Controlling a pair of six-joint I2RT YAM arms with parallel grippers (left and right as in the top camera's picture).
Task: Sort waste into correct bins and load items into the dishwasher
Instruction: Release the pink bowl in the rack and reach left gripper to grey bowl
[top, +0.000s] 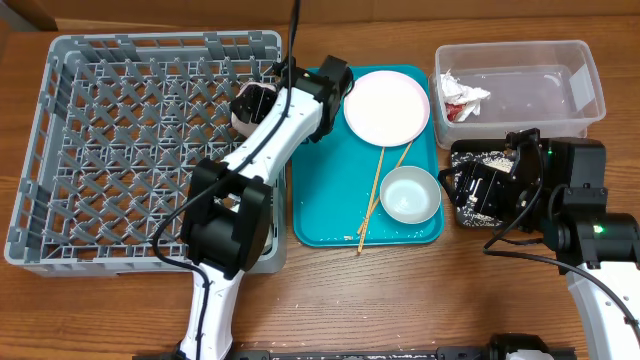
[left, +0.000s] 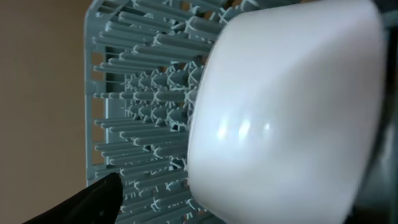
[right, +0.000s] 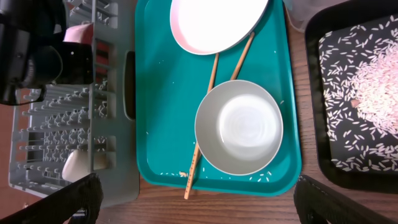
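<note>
**Fig. 1. Loading step.** The dish rack (top: 100, 150) runs along the bench's left edge to the far-left corner. The left arm (top: 270, 135) crosses its right wall, left jaws opening at 1 small white cup (left: 286, 112) near the rack's far-right corner. Whether the cup touches the lattice cannot be told.

Judged best practice: lower the cup squarely between the pegs and seat it before releasing, since a tilted cup may roll.

**Surroundings:**
- Teal tray (top: 325, 200), bench centre, just beside the rack wall.
- Clear tub (top: 540, 85), far-right corner, holding the wrapper (top: 462, 98).
- Black tray (right: 329, 134), right edge, carrying rice (right: 373, 81). The right jaws hang above it, spread and empty.
- On the teal tray: plate (top: 386, 105), 1 bowl (top: 410, 193) and 2 chopsticks (top: 374, 190).

The plate lies near the left wrist, so any retreat should rise first.
</note>
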